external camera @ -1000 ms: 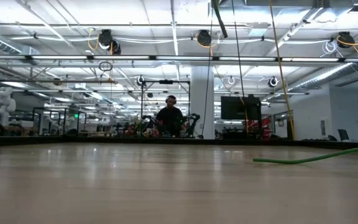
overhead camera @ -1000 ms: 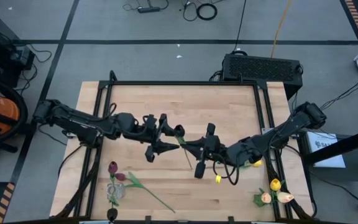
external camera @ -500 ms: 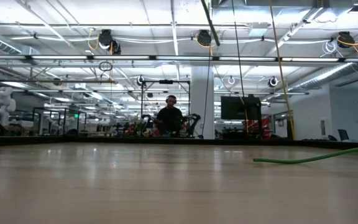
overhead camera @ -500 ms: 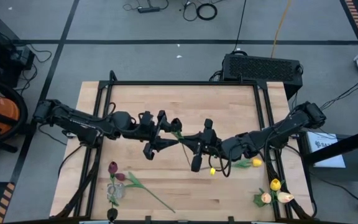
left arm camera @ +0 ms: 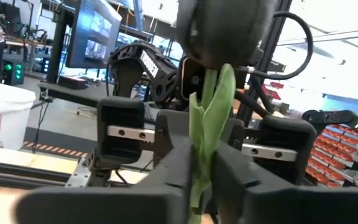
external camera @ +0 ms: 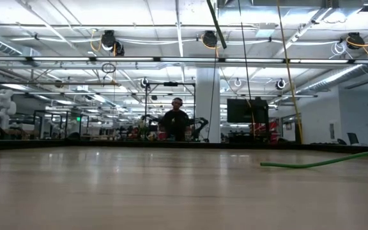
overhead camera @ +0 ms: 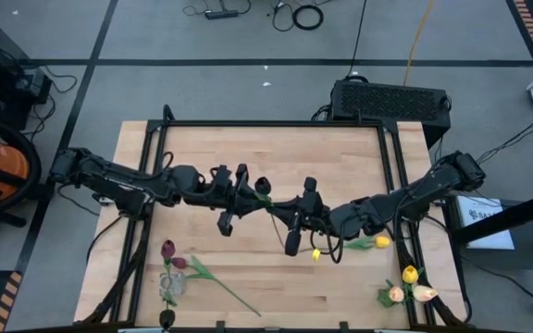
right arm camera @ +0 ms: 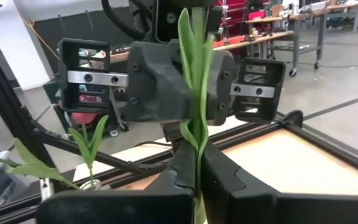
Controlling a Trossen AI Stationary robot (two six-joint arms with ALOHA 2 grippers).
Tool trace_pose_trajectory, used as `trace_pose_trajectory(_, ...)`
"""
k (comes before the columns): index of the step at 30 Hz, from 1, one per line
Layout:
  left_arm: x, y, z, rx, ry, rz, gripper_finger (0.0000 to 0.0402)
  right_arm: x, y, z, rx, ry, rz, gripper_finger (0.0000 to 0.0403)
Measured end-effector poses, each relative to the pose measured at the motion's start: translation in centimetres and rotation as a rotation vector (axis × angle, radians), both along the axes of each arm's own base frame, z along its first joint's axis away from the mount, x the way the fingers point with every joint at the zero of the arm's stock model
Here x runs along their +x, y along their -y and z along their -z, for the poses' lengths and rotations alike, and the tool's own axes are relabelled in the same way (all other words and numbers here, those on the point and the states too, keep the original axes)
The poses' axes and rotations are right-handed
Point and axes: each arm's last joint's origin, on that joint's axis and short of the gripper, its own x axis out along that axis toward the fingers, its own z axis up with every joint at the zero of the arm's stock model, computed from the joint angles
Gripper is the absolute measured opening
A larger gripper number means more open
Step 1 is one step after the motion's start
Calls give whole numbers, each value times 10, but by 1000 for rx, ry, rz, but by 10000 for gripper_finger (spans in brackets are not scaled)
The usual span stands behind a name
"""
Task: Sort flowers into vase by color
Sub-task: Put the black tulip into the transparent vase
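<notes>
Pale wooden table (overhead camera: 248, 148), black-framed; all places below are given from the clear glass vase (overhead camera: 170, 287) at its near-left edge.

Left arm's dark two-finger gripper (overhead camera: 252, 197): up and to the right of the vase, near table centre. Left wrist view shows its fingers (left arm camera: 173, 163) pressed against a green stem from both sides, black head just above them.

Right arm's dark two-finger gripper (overhead camera: 280, 208): just right of the left one, farther from the vase, clamped on the same stem lower down (right wrist view).

Black artificial tulip (overhead camera: 263, 186), long thin green stem: held between both grippers, off the table.

Two maroon tulips (overhead camera: 171, 253): heads at the vase, one stem (overhead camera: 225, 292) trailing right.

Yellow tulip (overhead camera: 378, 242): far right of the vase.

Cluster of yellow and peach tulips (overhead camera: 408, 289): near-right corner, well apart from the vase.
</notes>
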Motion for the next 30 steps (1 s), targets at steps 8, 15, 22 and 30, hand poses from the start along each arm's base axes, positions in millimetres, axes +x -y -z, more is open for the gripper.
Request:
trace_pose_trajectory(8,0,1,1,10,-4,22,27,0,-1,2,83,4,0,8)
trace_pose_trajectory(15,0,1,3,16,-29,26,8,-1,1,4,150,3,15,68)
trace_pose_trajectory(22,-15,-2,-6,27,-69,11,6,-14,7,-6,162,-7,36,160)
trace_pose_trajectory(30,-74,-15,-41,48,-75,-128,4,-37,11,-30,109,25,3,234)
